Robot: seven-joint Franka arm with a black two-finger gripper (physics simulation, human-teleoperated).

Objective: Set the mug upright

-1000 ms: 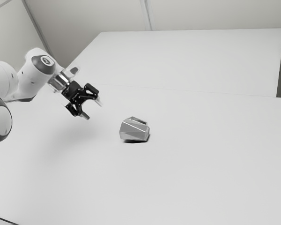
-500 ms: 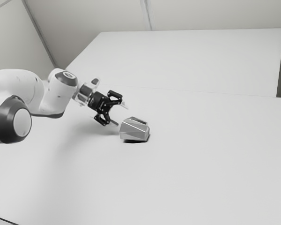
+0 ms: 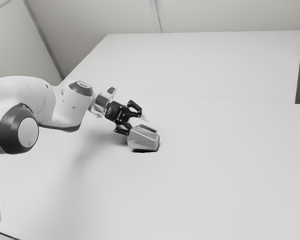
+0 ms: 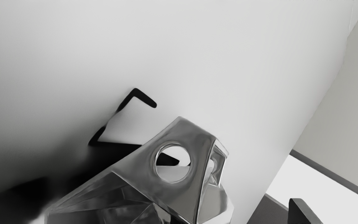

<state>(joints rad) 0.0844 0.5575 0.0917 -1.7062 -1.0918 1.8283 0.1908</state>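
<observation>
Slanting down beside the tipped mug [image 3: 144, 139], arm [image 3: 68, 108] bent, fingers [image 3: 144, 118] spread apart

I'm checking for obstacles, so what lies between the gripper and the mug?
No other thing: in the exterior view, the gripper has its lower finger right at the outline of the mug, with no visible gap. Whether they touch, I can't tell.

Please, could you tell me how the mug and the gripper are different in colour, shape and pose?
Colour: the mug is shiny silver-grey; the gripper is mostly black.
Shape: the mug is one faceted body with a handle; the gripper has two fingers, standing apart.
Pose: the mug lies on the table; the gripper is held up by the arm.
</observation>
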